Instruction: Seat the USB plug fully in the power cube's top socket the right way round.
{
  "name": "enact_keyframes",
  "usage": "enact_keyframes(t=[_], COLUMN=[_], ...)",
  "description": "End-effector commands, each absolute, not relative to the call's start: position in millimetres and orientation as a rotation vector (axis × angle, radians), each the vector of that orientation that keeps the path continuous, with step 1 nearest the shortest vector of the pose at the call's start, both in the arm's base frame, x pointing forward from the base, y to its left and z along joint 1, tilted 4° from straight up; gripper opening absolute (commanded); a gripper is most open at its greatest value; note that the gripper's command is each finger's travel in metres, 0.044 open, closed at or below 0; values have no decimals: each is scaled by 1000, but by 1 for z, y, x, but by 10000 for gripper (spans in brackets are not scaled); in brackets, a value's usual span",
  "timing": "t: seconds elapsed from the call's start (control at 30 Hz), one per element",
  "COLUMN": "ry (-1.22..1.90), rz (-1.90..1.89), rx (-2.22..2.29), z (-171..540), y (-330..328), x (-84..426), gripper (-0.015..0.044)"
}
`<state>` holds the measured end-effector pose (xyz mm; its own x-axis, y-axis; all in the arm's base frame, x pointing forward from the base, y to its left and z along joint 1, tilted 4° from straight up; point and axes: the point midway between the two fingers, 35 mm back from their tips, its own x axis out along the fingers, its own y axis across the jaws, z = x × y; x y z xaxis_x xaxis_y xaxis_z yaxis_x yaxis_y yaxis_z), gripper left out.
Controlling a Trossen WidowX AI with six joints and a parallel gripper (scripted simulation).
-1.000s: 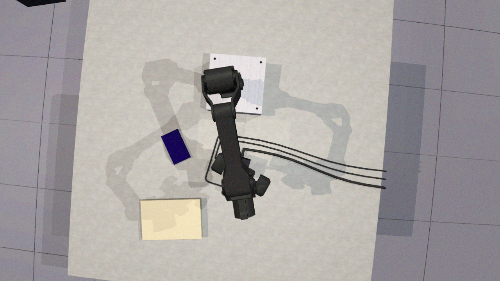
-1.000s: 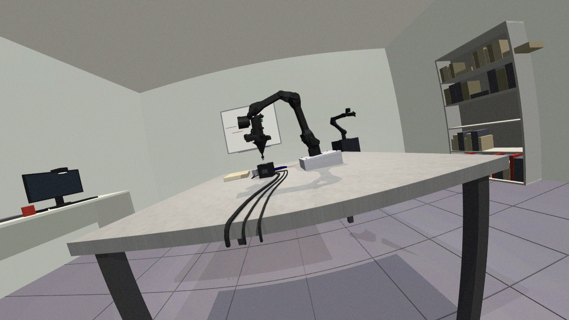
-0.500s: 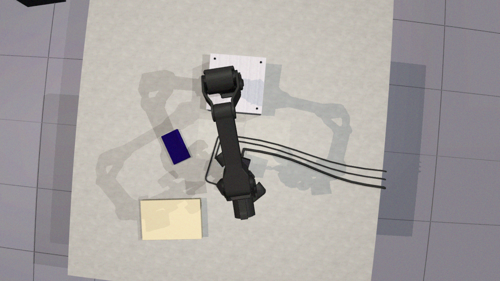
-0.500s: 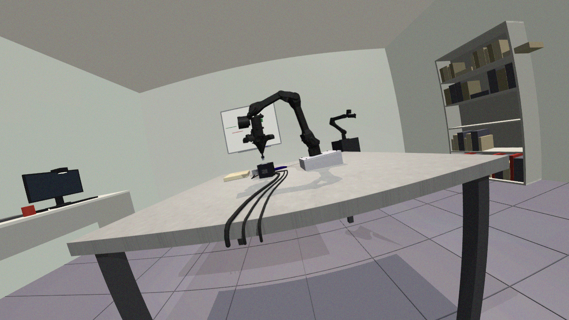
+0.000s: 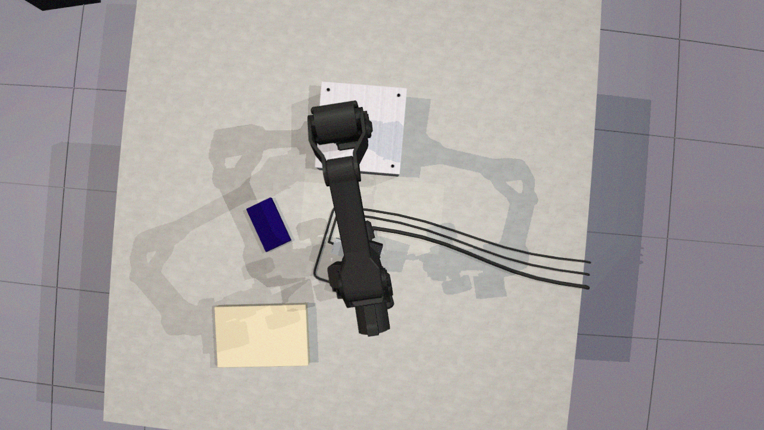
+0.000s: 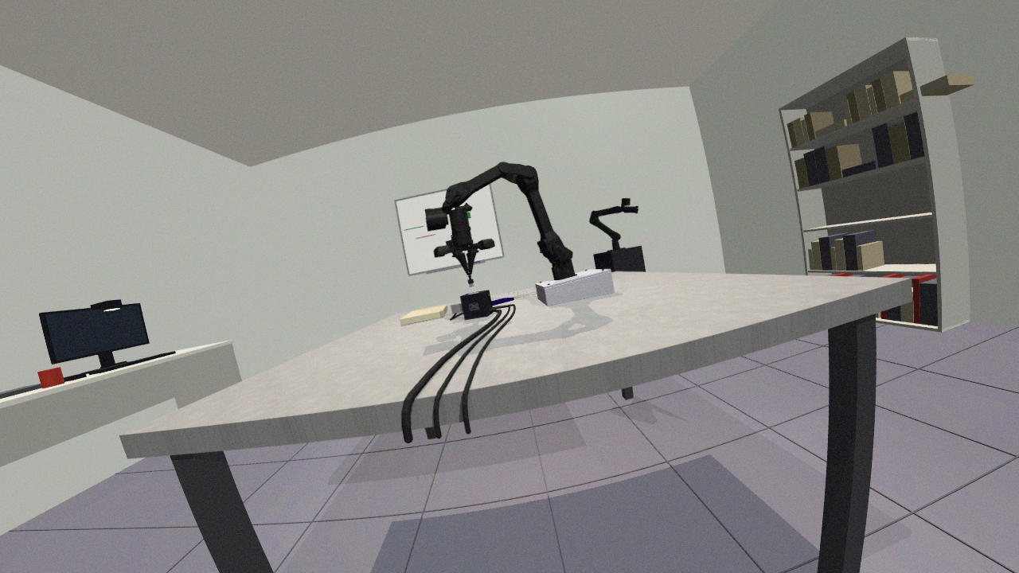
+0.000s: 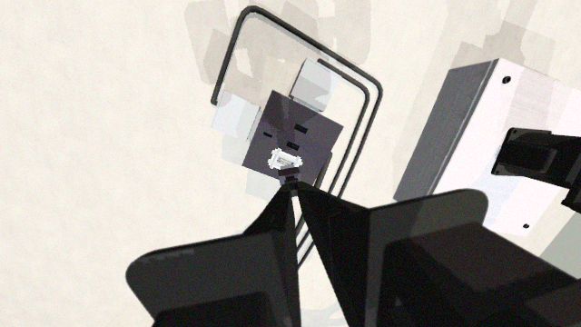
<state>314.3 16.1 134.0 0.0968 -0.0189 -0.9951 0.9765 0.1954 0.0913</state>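
The dark power cube stands on the table with slots in its top; the arm mostly hides it in the overhead view. The socket's bright rim shows on the cube top. My gripper points down above the cube, shut on the USB plug. The plug has a dark body and a small pale end. It hangs just above the cube top, out of the socket, and overlaps the socket's near edge in the wrist view. Which way round its inner contacts face cannot be told.
Pale adapters sit at two cube sides. Black cables loop around the cube and over the table edge. A blue block, a cream box and the white arm base stand nearby.
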Motion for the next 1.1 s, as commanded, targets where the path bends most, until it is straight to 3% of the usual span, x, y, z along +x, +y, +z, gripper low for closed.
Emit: enact_keyframes(t=[0.0, 0.63, 1.07], ry=[1168, 923, 912], rz=[-1080, -1415, -1427], rx=[1163, 1537, 1550], z=[133, 133, 133], y=[16, 16, 16], x=[314, 314, 314], gripper=[0, 0, 0])
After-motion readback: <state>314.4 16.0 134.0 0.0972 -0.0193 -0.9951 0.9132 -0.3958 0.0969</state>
